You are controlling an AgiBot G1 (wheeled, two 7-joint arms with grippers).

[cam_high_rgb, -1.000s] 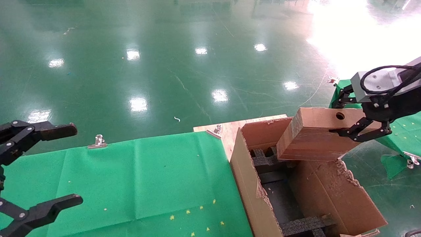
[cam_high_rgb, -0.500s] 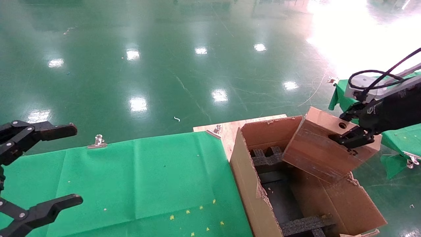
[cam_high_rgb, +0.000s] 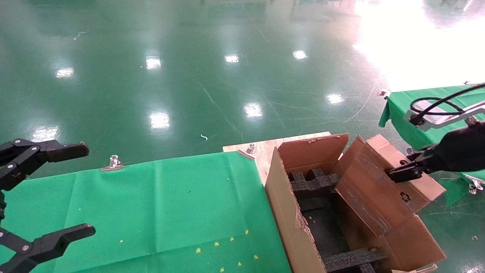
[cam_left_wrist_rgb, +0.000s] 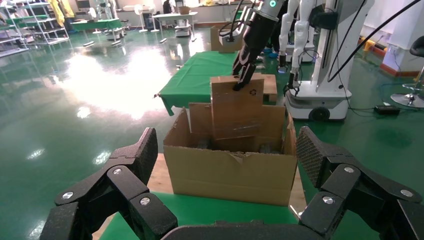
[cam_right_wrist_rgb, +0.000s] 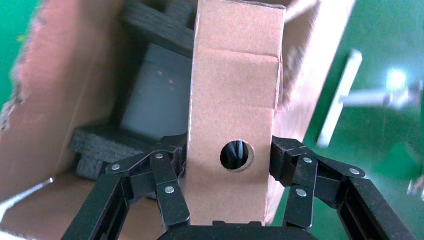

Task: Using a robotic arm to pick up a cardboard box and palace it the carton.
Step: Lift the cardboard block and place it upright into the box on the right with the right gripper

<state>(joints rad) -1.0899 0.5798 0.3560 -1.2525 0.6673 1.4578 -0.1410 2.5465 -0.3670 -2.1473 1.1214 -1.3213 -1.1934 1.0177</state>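
The cardboard box is matt brown card with taped seams; the carton is rough corrugated card with ragged edges, holding coarse black foam inserts. Green cloth covers the desk, above a glossy green floor.

The head view looks forward and down over the green table and the carton on the robot's right. The left wrist view looks level past its own open left gripper toward the same carton, farther off. The right wrist view sits close above the cardboard box, facing down into that carton.
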